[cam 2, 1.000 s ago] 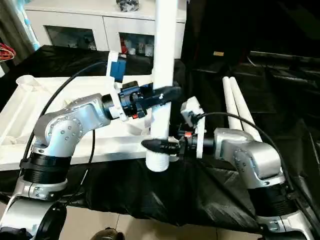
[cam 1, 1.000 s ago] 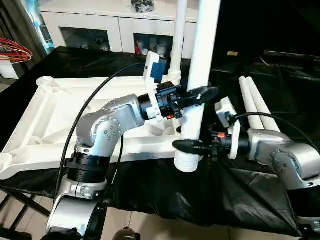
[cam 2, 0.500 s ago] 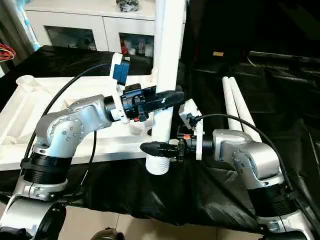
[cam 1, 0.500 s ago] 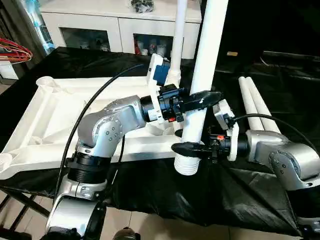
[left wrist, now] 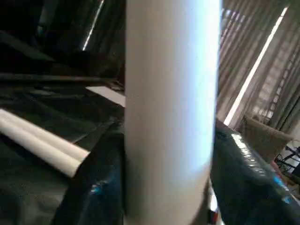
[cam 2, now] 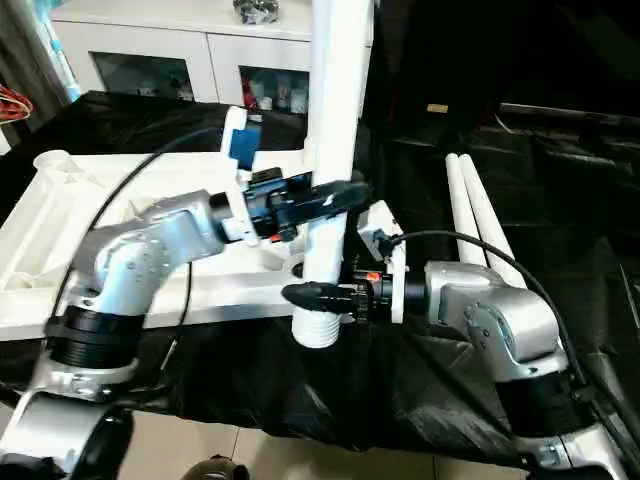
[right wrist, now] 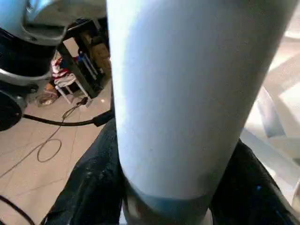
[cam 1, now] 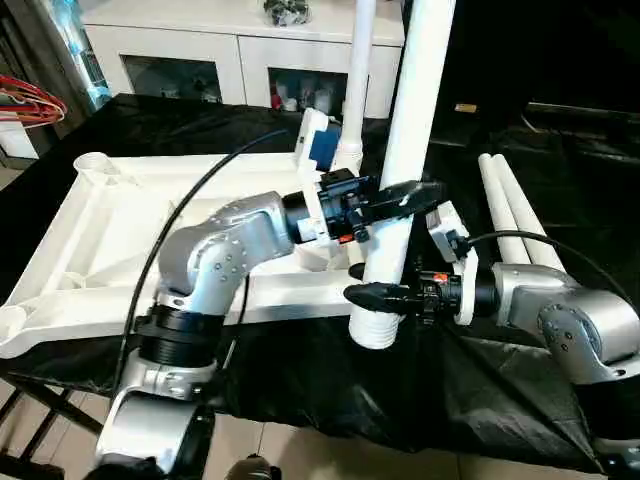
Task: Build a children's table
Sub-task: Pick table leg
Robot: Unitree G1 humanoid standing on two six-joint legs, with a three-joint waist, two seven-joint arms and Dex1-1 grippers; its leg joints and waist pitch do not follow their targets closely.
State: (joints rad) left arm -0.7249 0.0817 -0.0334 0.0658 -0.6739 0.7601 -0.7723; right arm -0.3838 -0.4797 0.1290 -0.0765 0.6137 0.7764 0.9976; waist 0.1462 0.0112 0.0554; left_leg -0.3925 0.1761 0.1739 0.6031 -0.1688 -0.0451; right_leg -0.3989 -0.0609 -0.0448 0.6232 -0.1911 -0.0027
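Note:
The children's table top (cam 1: 60, 250) lies upside down on a black-draped bench, with one white leg (cam 1: 356, 90) standing in its far corner socket. A second leg (cam 1: 412, 120) is held upright in front of the top's near right corner, with its ribbed end (cam 1: 378, 330) hanging low over the black cloth. My left gripper (cam 1: 405, 195) is shut around this leg partway up, and its fingers (left wrist: 105, 178) press both sides. My right gripper (cam 1: 375, 292) is shut on the leg just above the ribbed end, its fingers (right wrist: 93, 187) hugging it.
Two more white legs (cam 1: 515, 215) lie side by side on the black cloth at the right. A white cabinet with glass doors (cam 1: 200, 60) stands behind the bench. Red hangers (cam 1: 25, 100) are at the far left. The floor shows below the bench's near edge.
The right gripper's fingers have closed in on the lower leg. The held leg has tilted a little, its top leaning right, and the left gripper has shifted slightly with it.

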